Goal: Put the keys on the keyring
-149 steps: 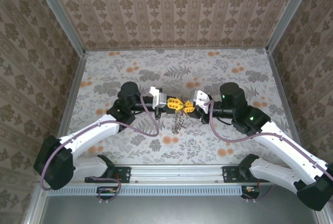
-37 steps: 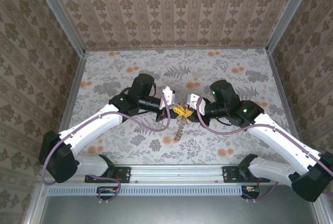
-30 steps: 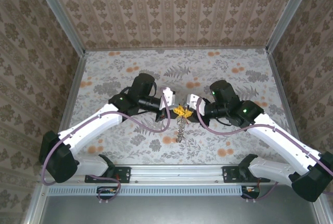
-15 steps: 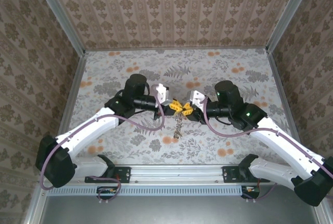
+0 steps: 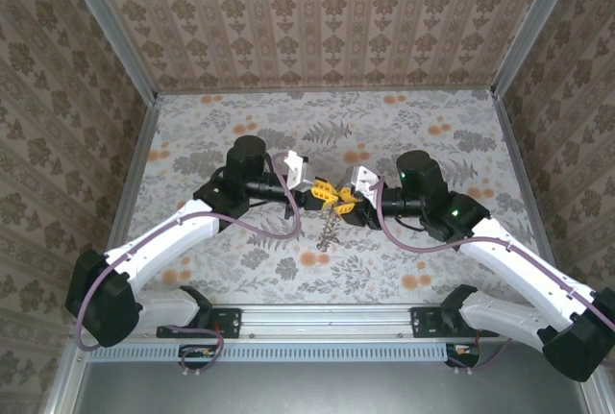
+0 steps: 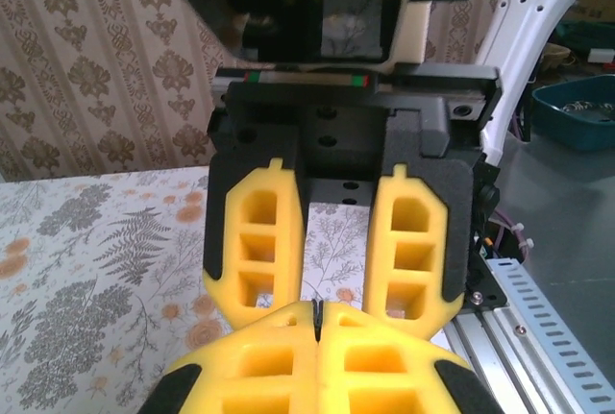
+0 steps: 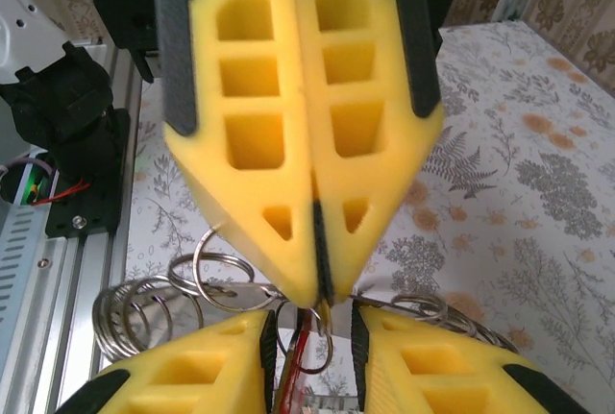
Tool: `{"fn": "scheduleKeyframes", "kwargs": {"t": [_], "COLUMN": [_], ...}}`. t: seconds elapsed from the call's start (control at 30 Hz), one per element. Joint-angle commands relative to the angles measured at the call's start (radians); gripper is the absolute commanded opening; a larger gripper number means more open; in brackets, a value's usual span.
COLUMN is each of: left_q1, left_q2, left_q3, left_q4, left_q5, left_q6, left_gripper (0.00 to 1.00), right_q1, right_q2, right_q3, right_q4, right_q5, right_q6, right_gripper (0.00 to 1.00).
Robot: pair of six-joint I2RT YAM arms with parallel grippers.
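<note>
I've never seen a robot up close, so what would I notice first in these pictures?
The bright yellow left gripper and right gripper meet tip to tip over the middle of the flowery table. The left one is pinched shut on a silvery keyring that dangles below, and the right one's jaws stand open.

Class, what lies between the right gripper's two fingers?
In the right wrist view, a thin metal ring and a red sliver, probably a key, sit between the right gripper fingers.
</note>
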Motion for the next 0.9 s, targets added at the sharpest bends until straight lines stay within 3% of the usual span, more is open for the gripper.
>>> {"fn": "scheduleKeyframes", "kwargs": {"t": [0.0, 0.3, 0.53, 0.63, 0.7, 0.77, 0.8, 0.87], "left_q1": [-0.002, -0.004, -0.006, 0.005, 0.024, 0.049, 0.055, 0.047], "left_q2": [-0.024, -0.018, -0.013, -0.016, -0.023, -0.036, -0.044, -0.045], "left_q3": [0.001, -0.001, -0.015, -0.003, 0.023, 0.049, 0.075, 0.146], "left_q4": [0.071, 0.076, 0.100, 0.063, -0.030, -0.160, -0.278, -0.535], "left_q5": [0.081, 0.100, 0.093, 0.102, 0.114, 0.114, 0.091, 0.009], "left_q6": [-0.013, -0.011, -0.033, -0.034, 0.003, 0.070, 0.147, 0.332], "left_gripper": [0.00, 0.00, 0.00, 0.00, 0.02, 0.19, 0.27, 0.32], "right_q1": [-0.014, -0.016, -0.016, -0.016, -0.015, -0.016, -0.014, -0.013], "right_q2": [-0.007, -0.018, -0.018, -0.019, -0.018, -0.011, -0.005, 0.013], "right_q3": [-0.022, -0.015, -0.009, 0.002, 0.018, 0.042, 0.055, 0.080], "right_q4": [0.067, 0.118, 0.108, 0.066, 0.011, -0.056, -0.093, -0.154], "right_q5": [-0.049, -0.066, -0.086, -0.087, -0.077, -0.063, -0.053, -0.039], "right_q6": [0.044, 0.053, 0.033, 0.001, -0.035, -0.073, -0.092, -0.122], "right_gripper": [0.30, 0.26, 0.02, 0.00, 0.00, 0.00, 0.00, 0.00]}}
